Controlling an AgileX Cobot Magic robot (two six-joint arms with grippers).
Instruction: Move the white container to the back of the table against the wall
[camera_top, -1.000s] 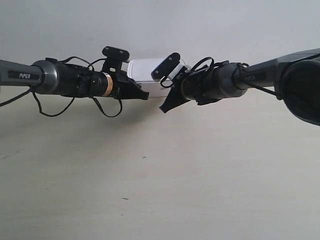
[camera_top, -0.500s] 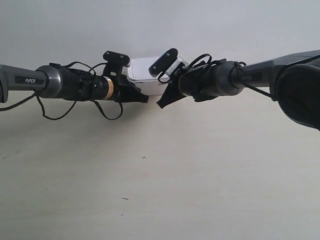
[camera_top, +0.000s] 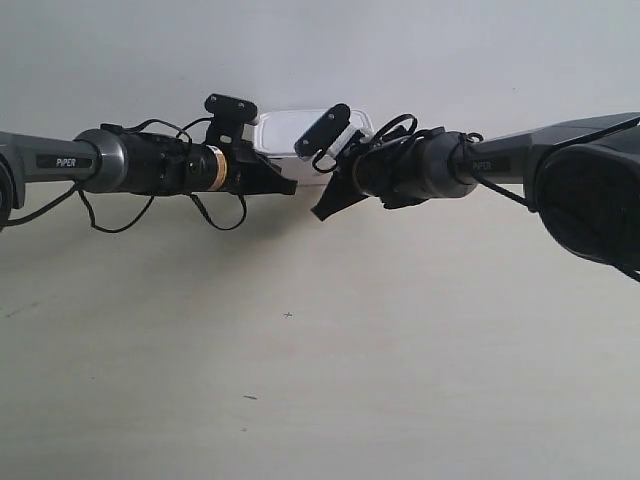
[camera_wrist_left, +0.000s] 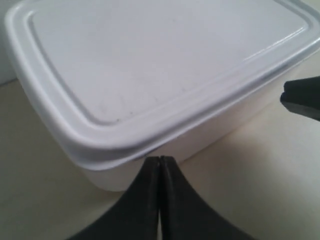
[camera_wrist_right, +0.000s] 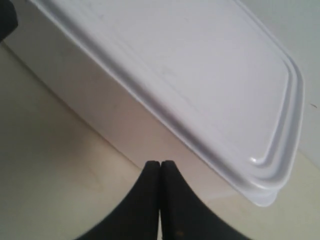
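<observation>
Left wrist view: left tool (camera_wrist_left: 159, 161) closed on nothing, tips at the white container (camera_wrist_left: 150, 65) side, just under the lid rim. Same for right tool (camera_wrist_right: 160, 165) (jaws together, tips at the side wall). Container sits on the counter (camera_top: 300, 380) between both tools, by the wall (camera_top: 450, 50).

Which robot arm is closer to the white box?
About a tie. The left tool, shut, has its tip at the white container's wall just under the lid rim; the right tool, shut, reaches the wall's bottom edge.
</observation>
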